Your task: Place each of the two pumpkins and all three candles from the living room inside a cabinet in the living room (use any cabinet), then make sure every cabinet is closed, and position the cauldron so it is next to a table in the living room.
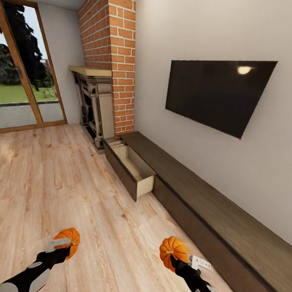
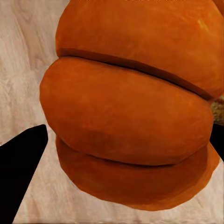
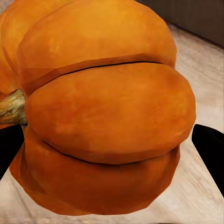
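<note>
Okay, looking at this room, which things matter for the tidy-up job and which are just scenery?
Job:
left pumpkin, held by left gripper
right pumpkin, held by right gripper
cabinet
open drawer

Scenery:
TV
fireplace
brick chimney
glass door

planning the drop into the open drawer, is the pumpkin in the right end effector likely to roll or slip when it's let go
The pumpkin looks rounded and ribbed, so it may roll a little in the open drawer. Its smooth skin could slip between the right end effector fingers. It keeps its shape in the grip, so it is probably stiff.
</note>
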You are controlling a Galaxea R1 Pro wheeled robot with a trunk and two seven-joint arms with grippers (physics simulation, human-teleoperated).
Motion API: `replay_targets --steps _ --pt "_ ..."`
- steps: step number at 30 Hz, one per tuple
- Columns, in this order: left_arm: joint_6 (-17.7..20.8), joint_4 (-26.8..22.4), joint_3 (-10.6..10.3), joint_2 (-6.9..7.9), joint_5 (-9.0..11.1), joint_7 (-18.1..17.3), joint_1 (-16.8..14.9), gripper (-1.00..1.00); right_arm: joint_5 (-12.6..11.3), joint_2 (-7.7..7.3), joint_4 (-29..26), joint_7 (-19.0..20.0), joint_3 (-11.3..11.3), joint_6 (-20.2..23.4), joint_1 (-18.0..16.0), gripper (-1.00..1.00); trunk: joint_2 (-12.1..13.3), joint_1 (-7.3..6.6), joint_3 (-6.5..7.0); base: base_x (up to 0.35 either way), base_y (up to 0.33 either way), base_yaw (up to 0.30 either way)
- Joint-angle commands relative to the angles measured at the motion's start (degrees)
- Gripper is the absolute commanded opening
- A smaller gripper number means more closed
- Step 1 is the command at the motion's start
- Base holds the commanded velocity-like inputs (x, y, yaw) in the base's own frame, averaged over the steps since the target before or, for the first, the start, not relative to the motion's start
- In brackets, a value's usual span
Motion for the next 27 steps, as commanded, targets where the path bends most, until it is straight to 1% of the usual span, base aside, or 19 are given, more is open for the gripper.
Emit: replay_targets --steps 1,3,4,5,8,10,11,14,17,27 --pt "2.3 -2.8 -0.7 -0.37 0.1 0.5 -0.1 -1.0 0.9 0.36 0.0 -0.4 0.1 -0.3 -0.1 -1.0 0.0 0.0 -0.05 0.0 0.0 0.291" --pt "8.9 -6.6 -0.6 -0.18 0.2 0.3 -0.1 -1.0 2.2 0.6 0.0 -1.2 0.1 -0.3 -0.1 -1.0 0.0 0.0 -0.05 0.0 0.0 0.291" --pt "14.1 -9.5 -0.4 0.15 0.2 0.3 -0.1 -1.0 2.6 0.7 0.0 -1.7 0.1 -0.3 -0.1 -1.0 0.0 0.0 -0.05 0.0 0.0 0.291" --pt "18.2 -12.1 -0.3 0.29 0.1 0.4 -0.1 -1.0 2.9 0.78 0.0 -1.9 0.1 -0.3 -0.1 -1.0 0.0 0.0 -0.05 0.0 0.0 0.291" --pt "22.4 -15.0 -0.3 0.18 -0.3 0.7 -0.1 -1.0 3.1 0.84 -0.1 -2.1 0.2 -0.2 -0.1 -1.0 0.0 0.0 -0.05 0.0 0.0 0.291" --pt "24.8 -15.6 -0.3 0.12 -0.4 0.8 -0.1 -1.0 3.1 0.97 -0.1 -2.1 0.2 -0.2 -0.1 -1.0 0.0 0.0 -0.06 0.0 0.0 0.291" --pt "27.7 -16.2 -0.3 0.1 -0.5 0.8 -0.1 -1.0 3.2 1.16 -0.1 -2.0 0.2 -0.2 -0.1 -1.0 0.0 0.0 -0.07 0.0 0.0 0.291" --pt "32.4 -17.9 -0.6 0.21 -0.6 0.9 -0.1 -1.0 3.1 1.35 -0.1 -2.1 0.2 0.0 -0.1 -1.0 0.0 0.0 -0.12 0.0 0.0 0.291" --pt "33.5 -18.3 -0.7 0.51 -0.6 0.9 -0.1 -1.0 3.1 1.45 -0.1 -2.1 0.2 0.1 -0.1 -1.0 0.0 0.0 -0.18 0.0 0.0 0.291" --pt "33.7 -18.4 -0.8 0.69 -0.6 0.9 -0.1 -1.0 3.1 1.46 -0.1 -2.1 0.2 0.1 -0.1 -1.0 0.0 0.0 -0.4 0.0 0.0 0.291"
